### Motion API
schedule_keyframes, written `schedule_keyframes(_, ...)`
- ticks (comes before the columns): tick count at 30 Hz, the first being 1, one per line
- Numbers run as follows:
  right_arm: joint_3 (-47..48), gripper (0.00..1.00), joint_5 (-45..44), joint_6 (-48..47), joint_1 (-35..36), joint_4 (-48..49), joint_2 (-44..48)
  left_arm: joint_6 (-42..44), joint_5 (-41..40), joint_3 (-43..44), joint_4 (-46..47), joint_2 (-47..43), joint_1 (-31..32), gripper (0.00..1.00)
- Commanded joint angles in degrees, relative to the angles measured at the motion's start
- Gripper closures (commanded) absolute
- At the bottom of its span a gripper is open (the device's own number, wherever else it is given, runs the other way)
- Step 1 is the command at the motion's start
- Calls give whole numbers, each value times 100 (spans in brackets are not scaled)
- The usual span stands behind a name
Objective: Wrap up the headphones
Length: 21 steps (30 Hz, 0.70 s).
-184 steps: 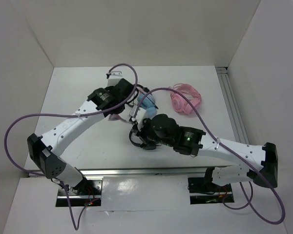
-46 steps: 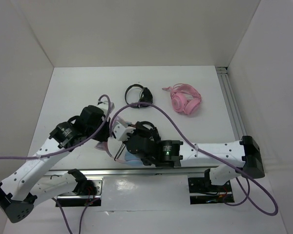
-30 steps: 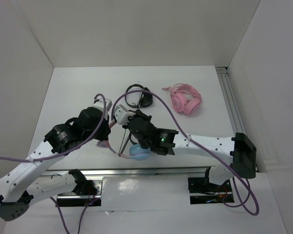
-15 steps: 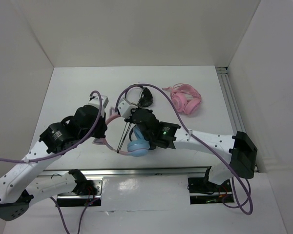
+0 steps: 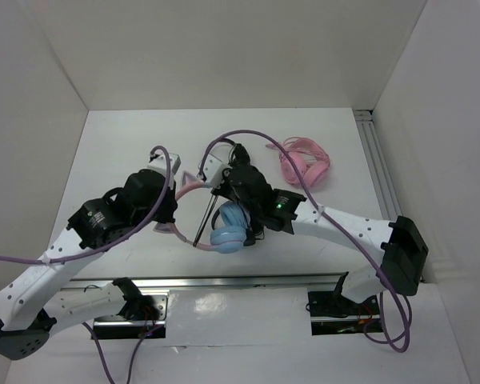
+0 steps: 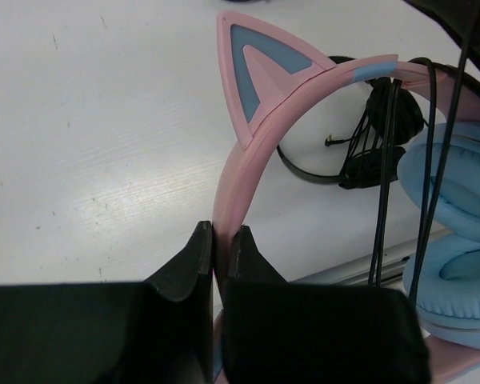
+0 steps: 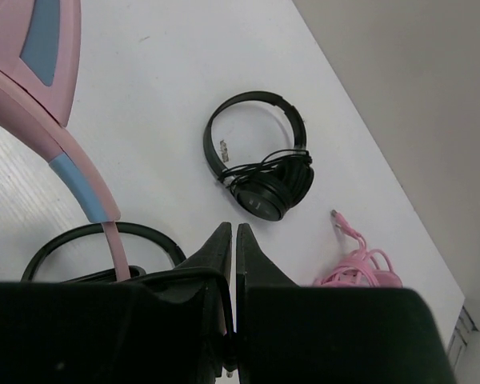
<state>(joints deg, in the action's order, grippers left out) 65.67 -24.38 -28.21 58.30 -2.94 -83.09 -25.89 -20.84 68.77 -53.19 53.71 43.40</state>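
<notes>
Well above the middle of the table (image 5: 120,152), the left gripper (image 6: 222,240) pinches the pink cat-ear headband (image 6: 228,172) of the headphones (image 5: 230,226). Their 2 blue ear cups (image 6: 456,240) sit just beside the right gripper (image 7: 234,234), its fingers pressed together. Whether they hold the dark cable (image 6: 382,200) I cannot tell.

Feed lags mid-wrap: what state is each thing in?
headphones, held by the pink headband
cable, strands stretched straight beside ear cups
left fingers, shut on headband
right fingers, shut; cable grip unseen
black headphones, flat on table, cord bundled
pink headphones, flat on table
</notes>
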Motion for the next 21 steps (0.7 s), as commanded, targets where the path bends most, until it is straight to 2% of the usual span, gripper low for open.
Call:
schedule_keyframes(1, 105, 98, -549, 9, -741, -471, 47, 427, 801, 136, -148, -458, 116, 100)
schedule_keyframes(6, -432, 97, -402, -396, -1075, 275, 108, 646, 739, 259, -96, -249, 11, 100)
schedule_keyframes(10, -590, 96, 853, -335, -1558, 425, 416, 866, 1046, 199, 45, -124, -103, 100)
schedule_keyframes(12, -669, 92, 1417, -335, -1803, 504, 539, 972, 1100, 198, 151, -124, -164, 100)
schedule_keyframes(18, -284, 92, 2093, -458, -1963, -74, 382, 1244, 1433, 136, 371, -10, -270, 100)
schedule_keyframes(21, -160, 91, 2087, -458, -2025, -198, 232, 1244, 1617, 136, 502, 42, -323, 100)
